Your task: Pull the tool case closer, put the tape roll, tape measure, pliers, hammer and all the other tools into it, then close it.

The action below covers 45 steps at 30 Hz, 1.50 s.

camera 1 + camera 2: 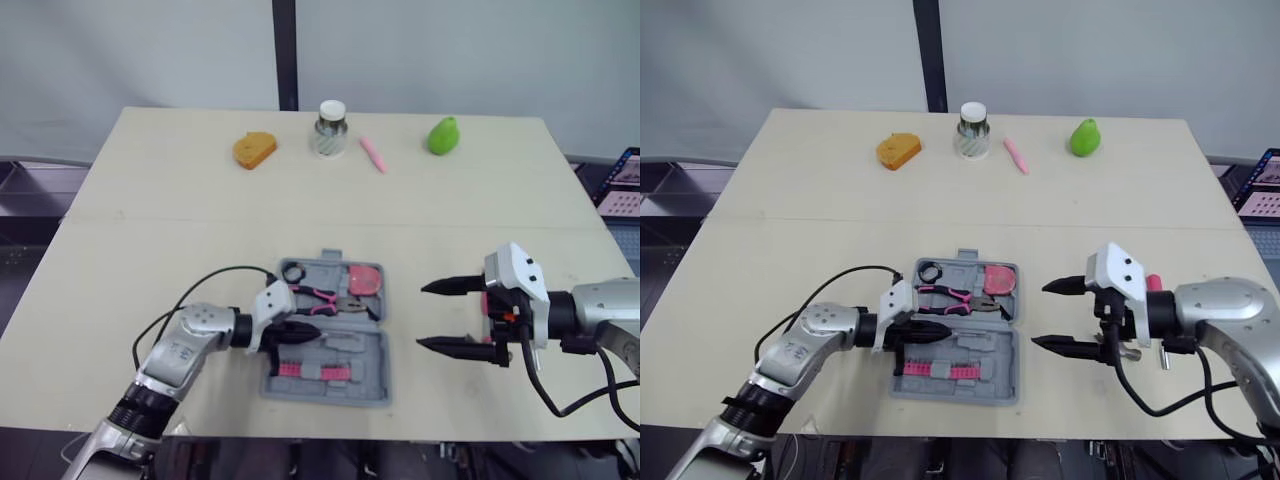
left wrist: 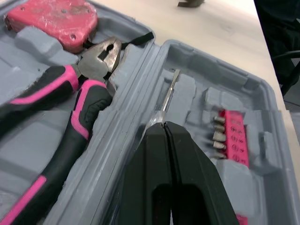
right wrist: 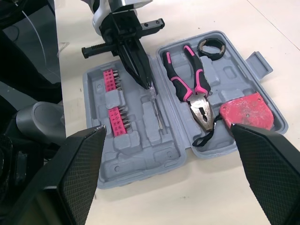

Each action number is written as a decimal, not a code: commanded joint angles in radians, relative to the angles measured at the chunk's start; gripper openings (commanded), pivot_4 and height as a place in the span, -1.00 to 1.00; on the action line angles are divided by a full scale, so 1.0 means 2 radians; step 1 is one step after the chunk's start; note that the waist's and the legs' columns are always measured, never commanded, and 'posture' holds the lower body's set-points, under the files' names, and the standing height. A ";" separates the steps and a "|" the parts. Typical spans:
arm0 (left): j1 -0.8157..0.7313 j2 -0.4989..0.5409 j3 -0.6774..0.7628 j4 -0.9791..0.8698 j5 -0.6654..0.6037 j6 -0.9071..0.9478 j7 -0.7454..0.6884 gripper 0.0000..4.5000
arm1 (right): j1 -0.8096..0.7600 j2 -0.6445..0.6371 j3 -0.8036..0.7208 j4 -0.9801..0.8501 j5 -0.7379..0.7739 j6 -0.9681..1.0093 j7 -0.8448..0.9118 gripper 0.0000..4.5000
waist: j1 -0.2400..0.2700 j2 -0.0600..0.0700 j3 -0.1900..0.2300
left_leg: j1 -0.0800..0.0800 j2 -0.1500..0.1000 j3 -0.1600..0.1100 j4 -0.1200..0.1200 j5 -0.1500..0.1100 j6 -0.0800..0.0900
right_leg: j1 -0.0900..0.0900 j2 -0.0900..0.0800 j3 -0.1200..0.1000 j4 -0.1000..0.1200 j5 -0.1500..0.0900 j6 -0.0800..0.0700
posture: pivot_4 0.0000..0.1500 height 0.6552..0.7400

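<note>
Table [image 1: 150,250] with the open case [image 1: 375,385] near its front edge. The right gripper [image 1: 421,317] is beside it, fingers apart and empty, and the left gripper [image 1: 305,333] is over it, fingers together. Pliers [image 1: 320,298], tape measure [image 1: 365,279] and tape roll [image 1: 293,271] sit in the far half, while the left gripper pinches a thin shaft [image 2: 169,91] in the near half. Hammer and closing seemingly remain.

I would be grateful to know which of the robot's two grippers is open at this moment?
The right gripper, spread wide beside the tool case. The left gripper is shut on a thin screwdriver over the case.
</note>
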 commanded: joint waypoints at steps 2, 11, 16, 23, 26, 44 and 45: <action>-0.001 -0.004 -0.003 0.000 0.011 -0.012 0.001 -0.97 | -0.003 -0.010 -0.020 -0.008 0.006 -0.003 0.004 1.00 | 0.001 0.000 0.000 | 0.000 0.000 0.000 0.000 0.000 0.000 | 0.000 0.000 0.000 0.000 0.000 0.000 | 1.00 1.00; 0.002 -0.006 -0.010 0.010 0.028 -0.011 0.004 -0.97 | -0.001 -0.012 -0.020 -0.009 0.005 -0.004 0.004 1.00 | 0.001 0.000 0.000 | 0.000 0.000 0.000 0.000 0.000 0.000 | 0.000 0.000 0.000 0.000 0.000 0.000 | 1.00 1.00; 0.004 -0.005 -0.021 0.012 0.038 -0.001 0.004 -0.97 | -0.001 -0.012 -0.020 -0.010 0.006 -0.003 0.004 1.00 | 0.000 0.000 0.000 | 0.000 0.000 0.000 0.000 0.000 0.000 | 0.000 0.000 0.000 0.000 0.000 0.000 | 1.00 1.00; 0.013 -0.005 -0.025 -0.005 0.031 0.009 -0.005 -0.97 | 0.000 -0.012 -0.021 -0.013 0.007 -0.002 0.004 1.00 | 0.000 0.000 0.000 | 0.001 0.000 0.000 0.000 0.000 0.000 | 0.001 0.000 0.000 0.000 0.000 0.000 | 1.00 1.00; 0.017 -0.006 -0.002 -0.025 -0.002 0.016 -0.018 -0.97 | 0.002 -0.012 -0.023 -0.013 0.008 -0.002 0.004 1.00 | 0.000 0.000 0.000 | 0.001 0.000 0.000 0.000 0.000 0.000 | 0.001 0.000 0.000 0.000 0.000 0.000 | 1.00 1.00; 0.001 -0.018 0.010 -0.005 0.002 0.018 -0.002 -0.97 | 0.000 -0.011 -0.021 -0.010 0.006 -0.007 0.004 1.00 | 0.001 0.000 0.000 | 0.000 0.000 0.000 0.000 0.000 0.000 | 0.001 0.000 0.000 -0.001 0.000 0.000 | 1.00 1.00; 0.002 -0.018 0.008 -0.003 0.006 0.017 -0.001 -0.97 | 0.001 -0.011 -0.021 -0.010 0.006 -0.007 0.004 1.00 | 0.001 0.000 0.000 | 0.000 0.000 0.000 0.000 0.000 0.000 | 0.001 0.000 0.000 -0.001 0.000 0.000 | 1.00 1.00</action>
